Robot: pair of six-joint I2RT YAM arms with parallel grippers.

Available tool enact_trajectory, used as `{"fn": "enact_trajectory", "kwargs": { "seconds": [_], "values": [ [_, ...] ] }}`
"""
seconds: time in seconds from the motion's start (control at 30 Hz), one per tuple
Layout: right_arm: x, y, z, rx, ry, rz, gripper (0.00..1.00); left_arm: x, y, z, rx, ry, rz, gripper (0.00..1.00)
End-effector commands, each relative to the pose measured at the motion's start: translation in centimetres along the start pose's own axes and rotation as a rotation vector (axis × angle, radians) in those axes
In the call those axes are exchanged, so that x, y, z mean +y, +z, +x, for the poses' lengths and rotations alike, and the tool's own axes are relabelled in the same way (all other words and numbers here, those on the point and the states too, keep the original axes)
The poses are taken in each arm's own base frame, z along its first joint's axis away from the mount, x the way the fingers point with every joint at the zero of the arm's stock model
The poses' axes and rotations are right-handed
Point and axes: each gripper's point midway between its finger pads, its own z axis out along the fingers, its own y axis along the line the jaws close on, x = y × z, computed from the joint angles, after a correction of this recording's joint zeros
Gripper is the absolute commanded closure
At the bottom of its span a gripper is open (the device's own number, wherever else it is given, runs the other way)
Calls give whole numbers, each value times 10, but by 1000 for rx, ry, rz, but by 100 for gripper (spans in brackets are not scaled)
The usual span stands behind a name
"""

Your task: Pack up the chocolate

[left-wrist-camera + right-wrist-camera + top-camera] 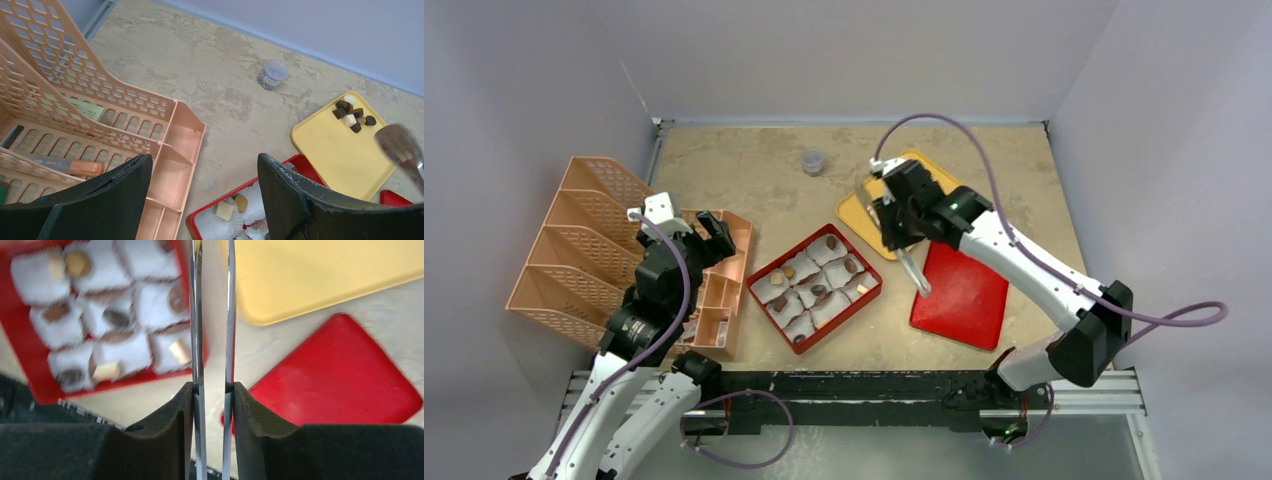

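**Tongs pinched beside the box, spare hand parked wide**

The left hand (204, 167) hangs with its jaws spread wide and nothing between them, over the peach perforated plastic desk organiser (170, 175). That looks like a parking spot: well off to the side, so it does not crowd the packing area. A small clear lidded jar (273, 73) stands ahead of this hand on the mottled beige table (210, 85), apart from everything else.

To the right of that hand, between the two hands, lies the red square box (35, 385) lined with white crinkled paper cups (122, 352). Every cup already holds a piece.

The right hand (213, 390) is closed narrowly on the silver metal tongs (196, 315), pressing the two blades close together. Each chunk is far smaller than a finger, which is probably why a tool does the picking. The blades point forward over the yellow tray. Whether a piece sits between their tips cannot be told.

The rest of the chocolate (350, 114), tiny dark brown, light brown and cream-white chunks, sits in a small cluster on the flat yellow plastic tray (340, 160) beyond this hand. The red flat lid (345, 375) lies to its right, set aside so the box stays open.
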Motion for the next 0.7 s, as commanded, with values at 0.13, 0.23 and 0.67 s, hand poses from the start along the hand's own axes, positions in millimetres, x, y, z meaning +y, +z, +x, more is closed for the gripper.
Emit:
{"fn": "enact_trajectory", "kwargs": {
  "seconds": [0.13, 0.23, 0.67],
  "values": [
    [-107, -11, -68, -238, 174, 254, 65, -5, -1, -10, -31, -25, 21, 24],
    [-146, -8, -80, -273, 231, 349, 66, -6, -1, -10, -32, -26, 25, 24],
    [-298, 50, -59, -190, 434, 552, 66, -8, -1, -10, -29, -27, 40, 24]
  ]
}}
